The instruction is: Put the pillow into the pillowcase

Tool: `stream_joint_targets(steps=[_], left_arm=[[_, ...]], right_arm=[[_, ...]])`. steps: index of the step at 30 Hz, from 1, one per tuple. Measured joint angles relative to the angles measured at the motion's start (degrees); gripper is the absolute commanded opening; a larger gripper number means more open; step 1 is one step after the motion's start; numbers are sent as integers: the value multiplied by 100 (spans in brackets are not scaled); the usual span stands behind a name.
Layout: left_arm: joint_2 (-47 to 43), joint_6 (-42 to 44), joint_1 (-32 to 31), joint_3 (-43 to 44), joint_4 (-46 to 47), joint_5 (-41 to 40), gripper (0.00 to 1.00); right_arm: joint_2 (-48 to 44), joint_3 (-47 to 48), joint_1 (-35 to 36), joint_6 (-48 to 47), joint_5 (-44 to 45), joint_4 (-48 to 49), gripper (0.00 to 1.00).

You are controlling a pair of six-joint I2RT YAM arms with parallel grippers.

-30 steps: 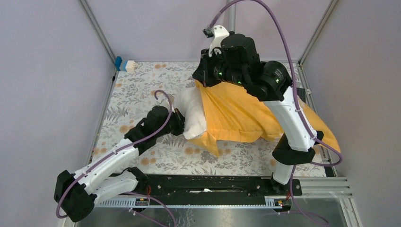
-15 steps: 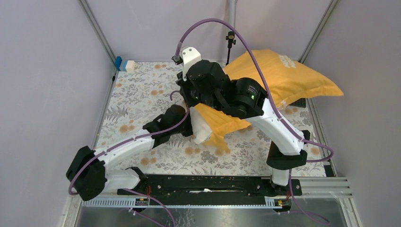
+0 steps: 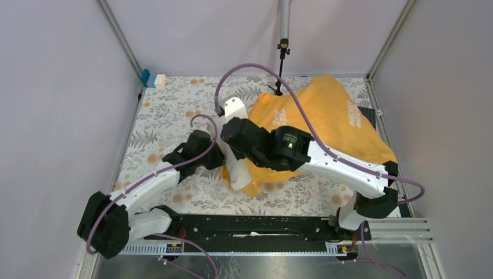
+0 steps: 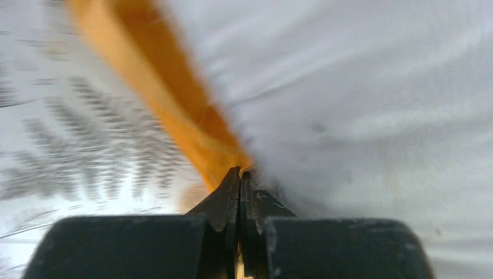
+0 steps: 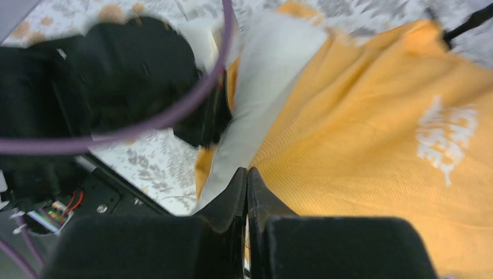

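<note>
Near edge: black rail point(image 3: 256, 224) carried both arm bases – metal strip in front of it.
Surface: table point(image 3: 168, 116) under a grey-and-orange floral cloth, flat.
Left arm point(image 3: 145, 186): ran from the near-left corner toward mid-table, low over the cloth.
Left gripper point(image 4: 240, 171): jaws pressed together on the orange hem of the pillowcase point(image 3: 331, 116), a sliver of orange between them; white fabric just right of the tips. Wrist view was blurred.
Right arm point(image 3: 343, 165): reached from the near-right base leftward across the pillowcase, wrist ending just beside the left arm's.
Right gripper point(image 5: 247, 171): jaws closed, tips on the line where orange cloth met white; an orange sliver showed between them, so it looked pinched on the pillowcase edge.
Container: pillowcase, wrinkled and bulging, mouth at the near-left end by both grippers.
Contents: pillow point(image 3: 235, 171) mostly inside; only a white end stuck out of the mouth, touching the cloth.
Long axis: bundle ran near-left to far-right – open end toward the left arm, closed end toward the far-right corner.
Print: white lettering point(image 3: 353, 113) on the upper face, a second patch nearer the mouth.
Far edge: thin black stand point(image 3: 283, 44) behind the pillowcase; small blue-and-white block point(image 3: 154, 80) in the far-left corner.
Room: plain grey walls point(image 3: 58, 116) on three sides, metal frame posts point(image 3: 118, 35) at the corners.
</note>
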Motion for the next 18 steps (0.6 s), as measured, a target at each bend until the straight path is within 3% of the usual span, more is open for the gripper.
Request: stream_joint_targets(steps=[4,14,18], left_arm=[[-625,138,1040,-487,-258,24,0],[-1082,380,2315,-876,-682,96,0],[-964,369,2726,-664,-833,125,41]], right_arm=[[-306,-1226,33,358,-424,807,0],[-807,-3473,-74,691,-1709,2214,1],[-962,-3869,-243,682,-2050,2365,26]])
